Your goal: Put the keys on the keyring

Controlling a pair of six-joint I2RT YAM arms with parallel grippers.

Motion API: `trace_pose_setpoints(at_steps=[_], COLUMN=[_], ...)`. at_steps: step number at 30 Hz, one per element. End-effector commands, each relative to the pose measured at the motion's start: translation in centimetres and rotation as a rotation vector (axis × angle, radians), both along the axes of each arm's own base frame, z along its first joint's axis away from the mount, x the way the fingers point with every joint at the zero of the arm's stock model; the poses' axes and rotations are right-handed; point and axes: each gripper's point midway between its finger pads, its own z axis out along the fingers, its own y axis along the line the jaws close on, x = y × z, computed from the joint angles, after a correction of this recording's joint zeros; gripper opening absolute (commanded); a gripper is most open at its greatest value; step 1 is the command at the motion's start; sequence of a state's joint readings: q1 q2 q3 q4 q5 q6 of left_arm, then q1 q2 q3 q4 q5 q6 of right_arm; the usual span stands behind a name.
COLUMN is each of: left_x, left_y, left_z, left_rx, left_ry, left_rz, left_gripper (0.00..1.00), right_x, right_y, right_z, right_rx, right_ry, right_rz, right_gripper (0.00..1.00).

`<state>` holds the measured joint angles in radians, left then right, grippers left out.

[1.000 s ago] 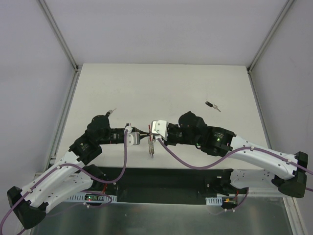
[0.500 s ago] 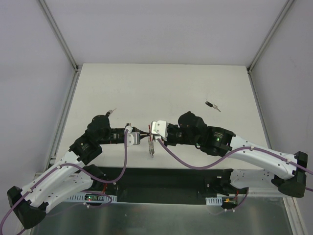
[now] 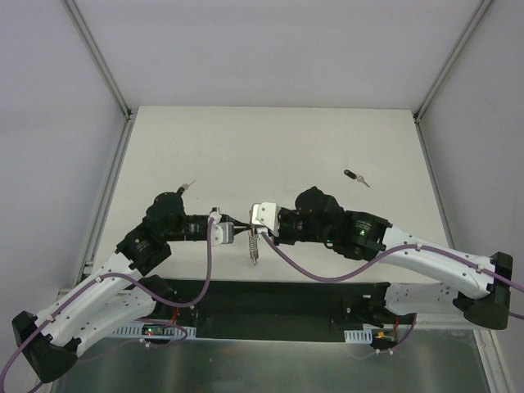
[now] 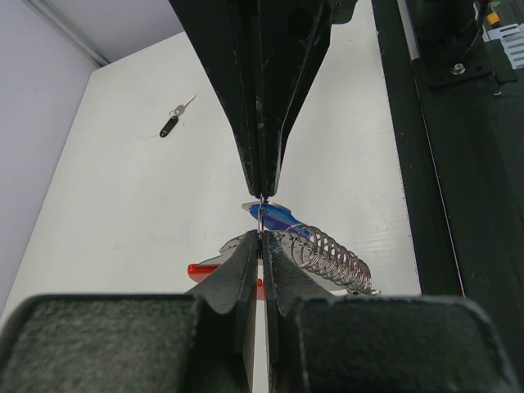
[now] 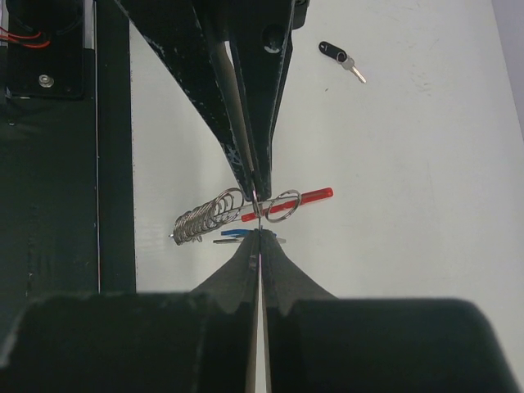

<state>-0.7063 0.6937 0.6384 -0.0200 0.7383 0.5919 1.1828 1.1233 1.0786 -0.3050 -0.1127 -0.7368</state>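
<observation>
Threading step, both arms meeting above the near edge of the table (image 3: 286,139), about midway between its left and right edges. Compared with the overhead views from the preceding second, the right arm has lowered slightly, while the left arm and the dangling coil are all but unmoved. This reads as a fine alignment move, so the task is judged mid-insertion and not yet complete. The left gripper (image 4: 260,242) has its fingers pressed together on the thin silver ring of the keyring (image 5: 282,206), whose spring-like chain and red band hang beside and below the tips. The right gripper (image 5: 259,239) is likewise closed tip to tip, apparently pinching the blue-headed key (image 4: 278,217), which sits just beside its tips and nearly touching the ring. Whether the key's hole has caught the ring wire is too fine to tell. The black-headed key (image 3: 354,175) lies flat toward the right edge, well apart from both grippers and not yet handled.
</observation>
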Motion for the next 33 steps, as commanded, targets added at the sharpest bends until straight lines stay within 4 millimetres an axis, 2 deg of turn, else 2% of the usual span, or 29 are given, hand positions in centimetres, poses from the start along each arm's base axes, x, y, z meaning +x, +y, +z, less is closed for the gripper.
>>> trace_pose_setpoints(at_steps=[1,22,33], left_x=[-1.2,-0.7,-0.8], left_y=[-0.8,-1.2,-1.1], left_z=[1.6,0.9,2.2], left_rx=[-0.057,-0.020,-0.067], left_ry=[-0.051,0.007,0.012], left_rz=[-0.094,-0.073,-0.052], left_gripper=[0.00,0.00,0.00], right_x=[-0.1,-0.5,-0.6], right_y=[0.9,0.9,1.7], right_z=[2.3,3.5,2.6], right_rx=[0.065,0.133,0.122], right_ry=[-0.009,-0.004,0.018], right_rz=[0.019,0.021,0.037], right_gripper=[0.01,0.01,0.01])
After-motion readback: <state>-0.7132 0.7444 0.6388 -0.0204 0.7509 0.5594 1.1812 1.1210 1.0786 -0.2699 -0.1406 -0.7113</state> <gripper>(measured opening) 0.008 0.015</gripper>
